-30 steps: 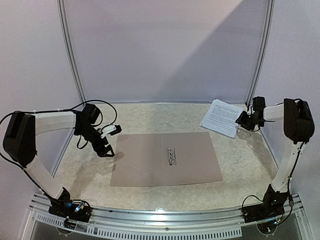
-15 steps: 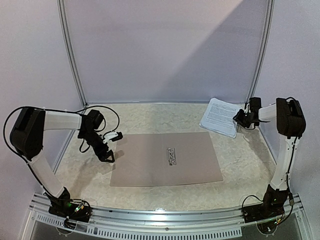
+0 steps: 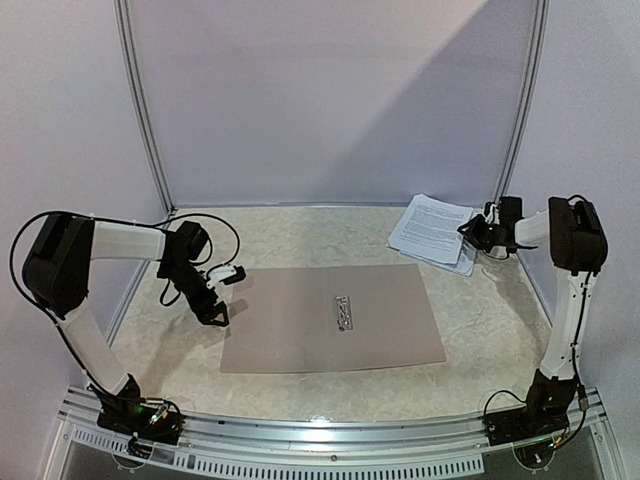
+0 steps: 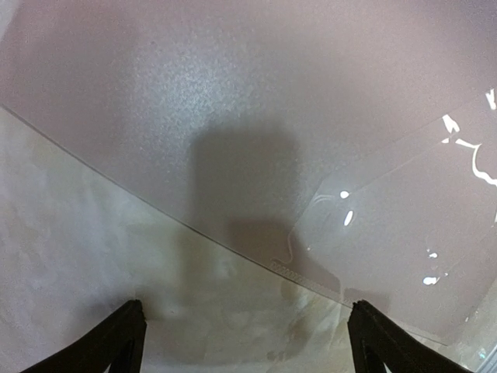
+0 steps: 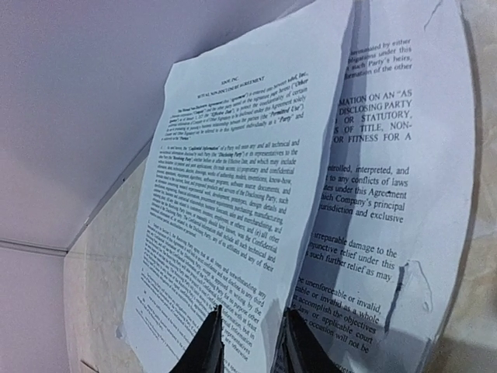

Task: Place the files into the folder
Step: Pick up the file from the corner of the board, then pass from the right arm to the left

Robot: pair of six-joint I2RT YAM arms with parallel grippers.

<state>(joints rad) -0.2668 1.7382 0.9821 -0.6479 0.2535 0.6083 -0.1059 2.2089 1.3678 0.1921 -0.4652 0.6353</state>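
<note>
Dull tan-brown on the folder, white files packed with black print, a cream marbled table, pale lilac walls.

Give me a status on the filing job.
Done: nothing filed yet; the folder lies open on the table, inside up, no paper on it. In hand: the right end effector is closing on the edge of the top sheet of the papers in the far right corner, bowing it up; the left end effector hovers open at the folder's left edge. Left: carry every sheet across, slide them in.
</note>
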